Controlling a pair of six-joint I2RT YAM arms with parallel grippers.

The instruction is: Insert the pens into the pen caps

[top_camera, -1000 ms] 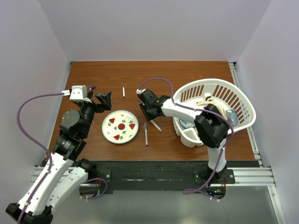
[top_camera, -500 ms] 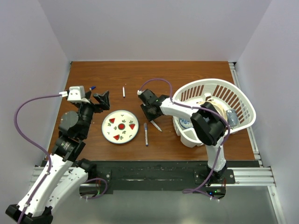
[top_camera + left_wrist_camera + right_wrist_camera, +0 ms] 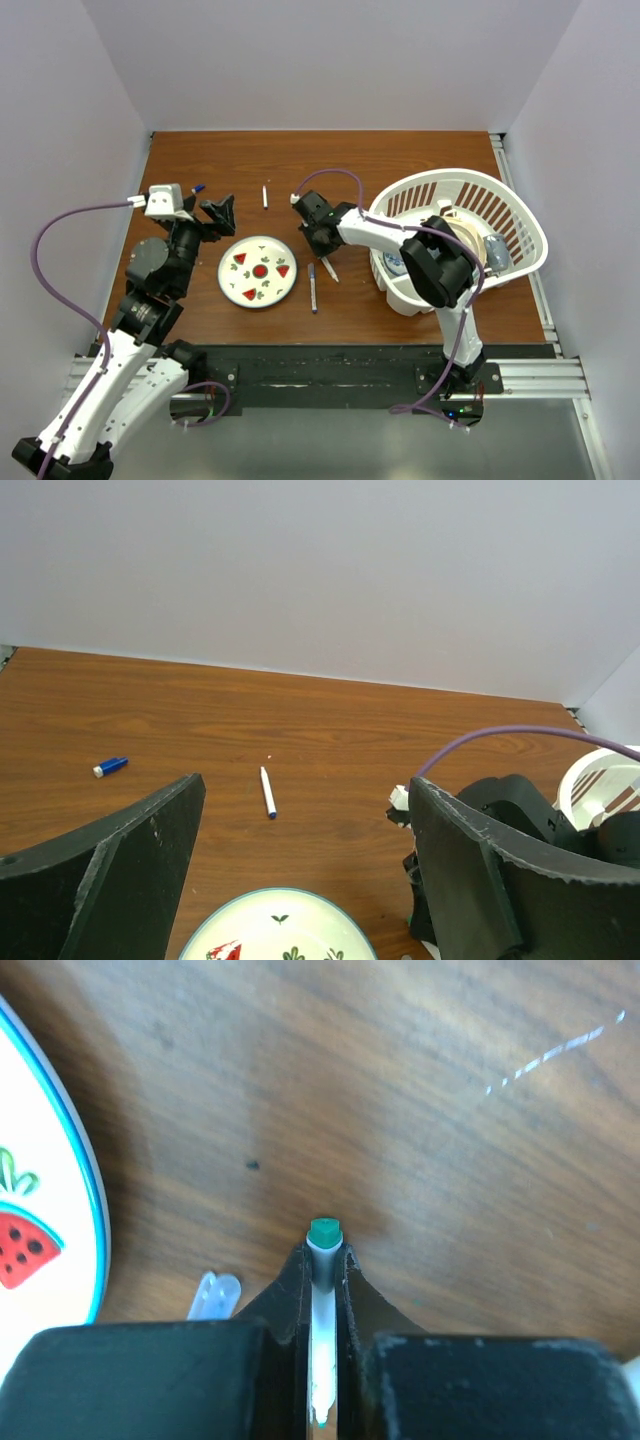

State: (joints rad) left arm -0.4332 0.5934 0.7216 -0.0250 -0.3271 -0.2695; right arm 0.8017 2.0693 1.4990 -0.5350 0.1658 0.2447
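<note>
My right gripper (image 3: 323, 1252) is shut on a white pen (image 3: 322, 1305) with a green end (image 3: 324, 1230), held low over the brown table; in the top view this gripper (image 3: 317, 243) is just right of the plate and the pen (image 3: 329, 269) sticks out toward the table's front edge. A pale translucent cap (image 3: 213, 1295) lies beside its left finger. A grey pen (image 3: 312, 287) lies near the plate. A second white pen (image 3: 265, 196) (image 3: 267, 792) lies farther back. A blue cap (image 3: 198, 188) (image 3: 110, 767) lies at far left. My left gripper (image 3: 220, 212) (image 3: 305, 783) is open and empty.
A round white plate with red marks (image 3: 224, 275) (image 3: 270, 892) (image 3: 95, 1195) sits between the arms. A white laundry basket (image 3: 500, 200) holding several items stands at the right. The table's back wall is behind the pens.
My right gripper has come down slightly and closed on the pen. My left gripper moved a little away from the plate, then stayed still.
</note>
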